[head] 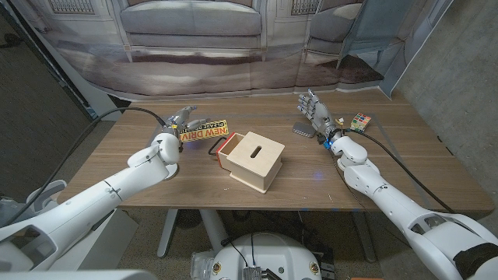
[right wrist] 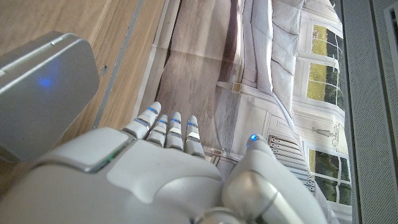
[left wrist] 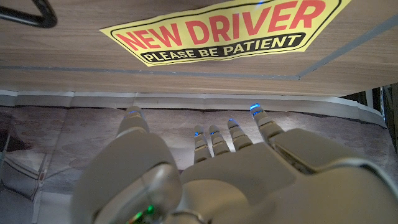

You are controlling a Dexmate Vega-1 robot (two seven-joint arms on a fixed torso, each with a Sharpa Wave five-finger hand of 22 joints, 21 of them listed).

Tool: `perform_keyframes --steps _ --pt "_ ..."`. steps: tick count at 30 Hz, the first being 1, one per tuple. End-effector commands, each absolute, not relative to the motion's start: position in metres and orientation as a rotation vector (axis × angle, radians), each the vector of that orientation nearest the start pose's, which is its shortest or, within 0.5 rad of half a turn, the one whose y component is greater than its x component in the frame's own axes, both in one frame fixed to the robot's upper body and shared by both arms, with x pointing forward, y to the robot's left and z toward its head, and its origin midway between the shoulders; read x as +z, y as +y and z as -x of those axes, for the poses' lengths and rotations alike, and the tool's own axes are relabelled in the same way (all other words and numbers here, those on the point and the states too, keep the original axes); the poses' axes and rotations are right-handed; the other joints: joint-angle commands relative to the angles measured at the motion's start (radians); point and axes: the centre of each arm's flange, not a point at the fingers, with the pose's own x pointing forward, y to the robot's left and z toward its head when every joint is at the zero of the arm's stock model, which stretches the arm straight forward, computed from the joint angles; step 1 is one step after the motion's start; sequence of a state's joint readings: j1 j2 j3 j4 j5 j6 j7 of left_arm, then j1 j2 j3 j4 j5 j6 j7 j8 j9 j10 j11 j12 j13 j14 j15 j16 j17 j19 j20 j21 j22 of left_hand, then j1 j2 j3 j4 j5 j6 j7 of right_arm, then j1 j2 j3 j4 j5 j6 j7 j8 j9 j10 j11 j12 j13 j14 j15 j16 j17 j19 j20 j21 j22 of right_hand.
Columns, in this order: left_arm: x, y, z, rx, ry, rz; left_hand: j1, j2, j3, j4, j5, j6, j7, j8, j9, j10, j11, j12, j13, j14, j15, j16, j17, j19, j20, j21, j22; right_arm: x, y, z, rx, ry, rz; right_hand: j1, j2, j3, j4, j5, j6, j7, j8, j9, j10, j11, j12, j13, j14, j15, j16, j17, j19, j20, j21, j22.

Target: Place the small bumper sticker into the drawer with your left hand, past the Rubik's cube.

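Observation:
The small yellow bumper sticker reads "NEW DRIVER PLEASE BE PATIENT" and lies flat on the wooden table. My left hand is just left of it with its fingers spread, holding nothing. In the left wrist view the fingertips stop short of the sticker. The small wooden drawer box stands mid-table, its red-fronted drawer facing the sticker. The Rubik's cube sits at the far right. My right hand stands upright and empty left of the cube.
A flat grey case lies on the table beside my right hand. A black loop hangs at the drawer front. A printed backdrop stands behind the table's far edge.

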State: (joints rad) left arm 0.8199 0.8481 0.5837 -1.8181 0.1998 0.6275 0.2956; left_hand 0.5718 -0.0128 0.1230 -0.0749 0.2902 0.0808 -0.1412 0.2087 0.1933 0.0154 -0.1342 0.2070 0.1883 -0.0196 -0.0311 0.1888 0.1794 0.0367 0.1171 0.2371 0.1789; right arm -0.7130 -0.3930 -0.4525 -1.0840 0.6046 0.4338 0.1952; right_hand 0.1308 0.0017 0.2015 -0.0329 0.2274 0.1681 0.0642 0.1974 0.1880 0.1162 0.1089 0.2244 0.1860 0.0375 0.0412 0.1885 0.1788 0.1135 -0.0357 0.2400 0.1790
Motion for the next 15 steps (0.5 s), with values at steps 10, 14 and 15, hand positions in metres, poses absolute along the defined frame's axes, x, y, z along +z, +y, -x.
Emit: perform_keyframes --steps 10,14,15 --pt "-0.007 0.311 -0.620 0.348 -0.306 -1.117 0.017 0.002 -0.001 -0.010 -0.001 0.020 -0.003 0.011 0.002 0.011 -0.005 0.005 0.005 0.013 -0.013 0.005 0.005 -0.004 -0.013 -0.005 0.004 -0.019 -0.232 -0.678 0.362 -0.650 0.012 -0.001 0.010 0.000 -0.008 -0.005 0.005 -0.001 0.000 0.003 0.007 -0.003 -0.003 0.003 0.013 -0.001 -0.001 0.002 0.009 -0.002 -0.003 0.003" --pt "-0.009 0.313 -0.624 0.346 -0.299 -1.112 0.019 0.002 -0.001 -0.010 -0.001 0.021 -0.003 0.010 0.002 0.014 -0.005 0.006 0.005 0.014 -0.013 0.005 0.005 -0.003 -0.014 -0.006 0.004 -0.018 -0.230 -0.679 0.361 -0.647 0.009 -0.001 0.010 -0.001 -0.008 -0.005 0.005 -0.002 0.000 0.003 0.008 -0.003 -0.003 0.003 0.013 -0.002 -0.001 0.002 0.009 -0.001 -0.004 0.003" --pt "-0.010 0.313 -0.625 0.349 -0.292 -1.108 0.019 0.003 -0.001 -0.010 -0.001 0.021 -0.004 0.010 0.002 0.015 -0.005 0.006 0.005 0.014 -0.013 0.005 0.005 -0.003 -0.014 -0.006 0.004 -0.017 -0.229 -0.679 0.364 -0.648 0.016 -0.001 0.010 -0.001 -0.008 -0.005 0.005 -0.001 0.000 0.003 0.008 -0.003 -0.003 0.003 0.013 -0.001 -0.001 0.002 0.009 -0.001 -0.004 0.003"
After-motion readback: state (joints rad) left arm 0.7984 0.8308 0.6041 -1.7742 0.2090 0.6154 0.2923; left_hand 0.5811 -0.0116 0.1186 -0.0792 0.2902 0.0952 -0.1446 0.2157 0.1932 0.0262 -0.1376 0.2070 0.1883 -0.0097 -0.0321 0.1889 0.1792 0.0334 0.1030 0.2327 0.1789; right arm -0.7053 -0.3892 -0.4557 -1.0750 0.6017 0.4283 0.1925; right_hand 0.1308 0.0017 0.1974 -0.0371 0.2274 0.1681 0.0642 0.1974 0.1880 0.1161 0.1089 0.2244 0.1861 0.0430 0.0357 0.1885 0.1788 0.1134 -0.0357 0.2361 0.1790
